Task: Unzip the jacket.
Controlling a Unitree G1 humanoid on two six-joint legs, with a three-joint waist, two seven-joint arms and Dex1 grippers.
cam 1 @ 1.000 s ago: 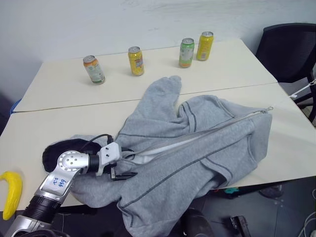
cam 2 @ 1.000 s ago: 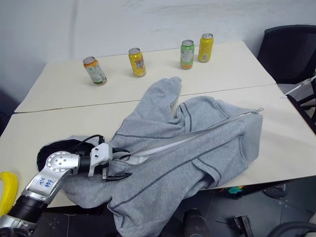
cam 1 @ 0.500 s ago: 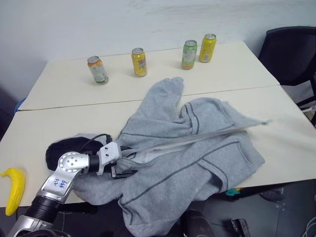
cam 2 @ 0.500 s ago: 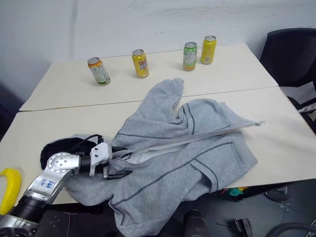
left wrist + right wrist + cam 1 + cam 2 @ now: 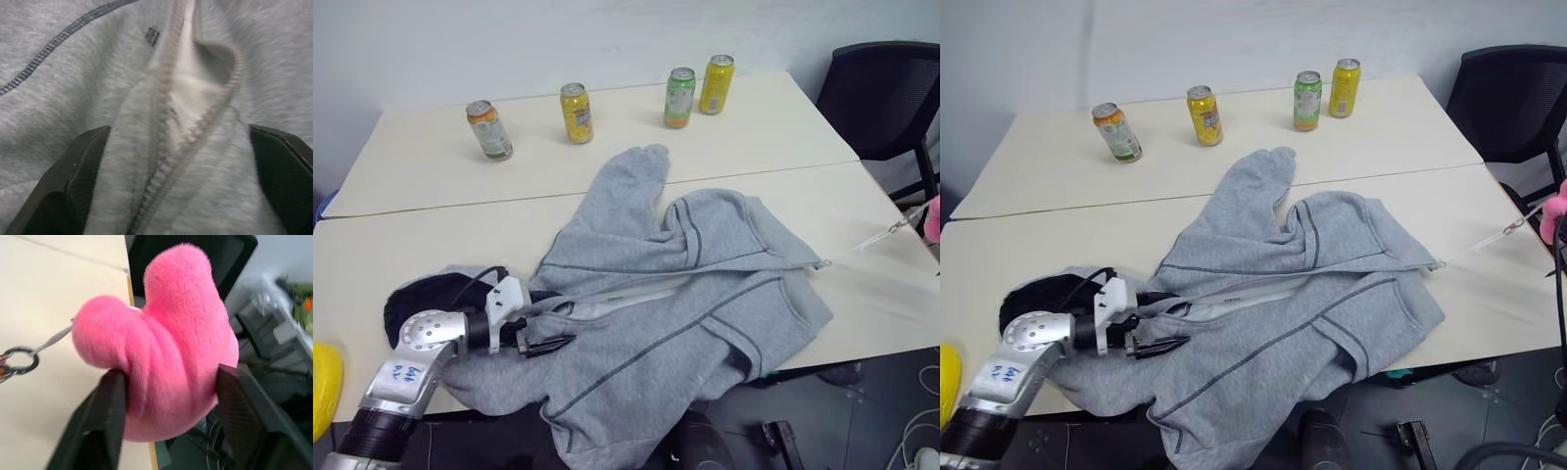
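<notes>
Since the earlier frames the taut zipper line has come lower: the lower corner of the jacket [image 5: 685, 294], which was stretched out to the right, now lies nearer the bench [image 5: 421, 186], and the string [image 5: 1477, 247] at the zipper end still runs taut toward the pink plush toy [image 5: 161, 342]. The grey fleece jacket is spread over the front half of the bench, with one edge hanging over the near side.

The left pincer [image 5: 546, 345] stands wide open over the collar end of the zipper; in the left wrist view the fabric and the zipper teeth [image 5: 171, 147] lie between its fingers, not pressed. The right pincer [image 5: 168, 431] has its fingers on both sides of the plush toy; whether they are pressing it or releasing it I cannot tell.

I judge the pulling step nearly finished, as the zipper looks open along most of its length. The next move probably calls for releasing the toy and drawing both arms away.
</notes>
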